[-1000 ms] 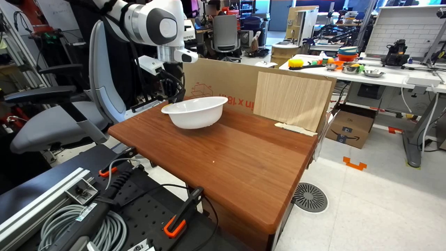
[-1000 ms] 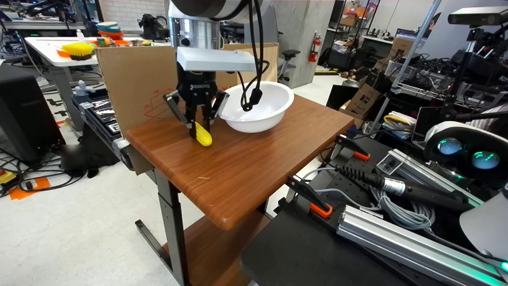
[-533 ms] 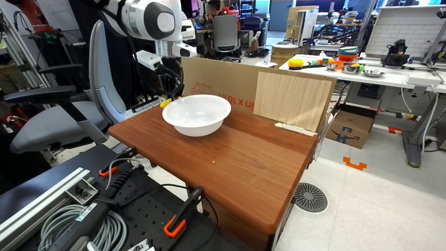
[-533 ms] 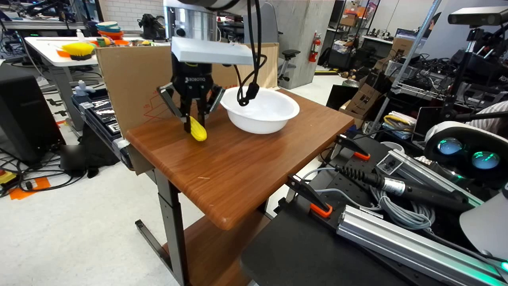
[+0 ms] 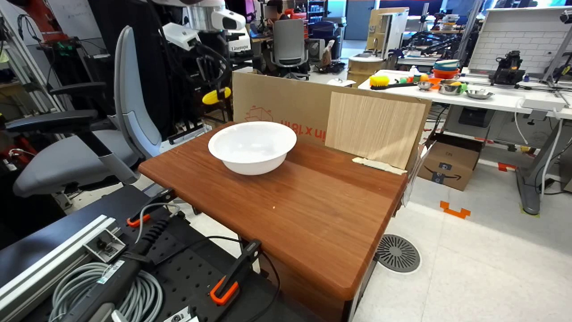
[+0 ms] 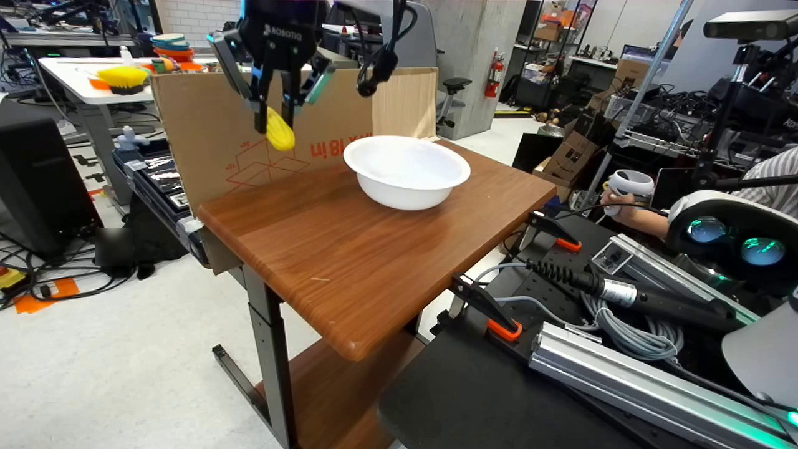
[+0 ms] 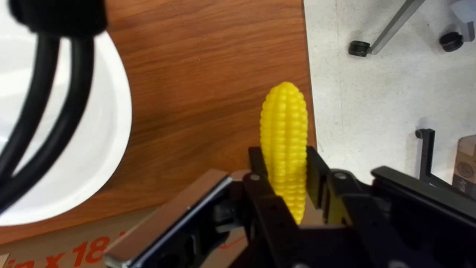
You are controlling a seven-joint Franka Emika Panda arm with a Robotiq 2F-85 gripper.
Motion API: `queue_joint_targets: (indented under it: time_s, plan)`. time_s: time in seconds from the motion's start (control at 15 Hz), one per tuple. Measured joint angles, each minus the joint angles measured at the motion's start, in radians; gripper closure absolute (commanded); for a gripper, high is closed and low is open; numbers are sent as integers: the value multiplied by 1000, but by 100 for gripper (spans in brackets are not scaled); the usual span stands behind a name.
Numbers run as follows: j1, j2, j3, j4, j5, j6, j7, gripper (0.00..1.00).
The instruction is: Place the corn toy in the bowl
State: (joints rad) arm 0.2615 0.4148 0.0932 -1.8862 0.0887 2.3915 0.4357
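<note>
The pincer clamps the yellow corn toy, both higher than the brown wooden tabletop. Below the pincer, off to one side, the white bowl stands on that tabletop. In an exterior view, a grey chair shows left of the pincer, red-printed cardboard just right, a white worktable far right.

In an exterior view I hold the corn toy in my gripper, higher than the bowl and apart from it; the bowl sits on the wooden table; behind the bowl, a cardboard sheet; to its left, a grey chair.
</note>
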Motion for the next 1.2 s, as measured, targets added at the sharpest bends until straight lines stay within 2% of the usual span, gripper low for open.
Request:
queue_joint_targets:
  time_s: [0.2, 0.53, 0.8, 1.13, 1.2]
  plan:
    - [-32, -106, -7, -46, 21, 0, -5, 93]
    - [-144, -232, -44, -183, 69, -2, -54, 93]
    - [-210, -246, -74, -277, 80, -3, -93, 93]
    - [-224, -246, -81, -321, 94, -3, -104, 93]
    - [-224, -246, -80, -323, 98, -3, -106, 45]
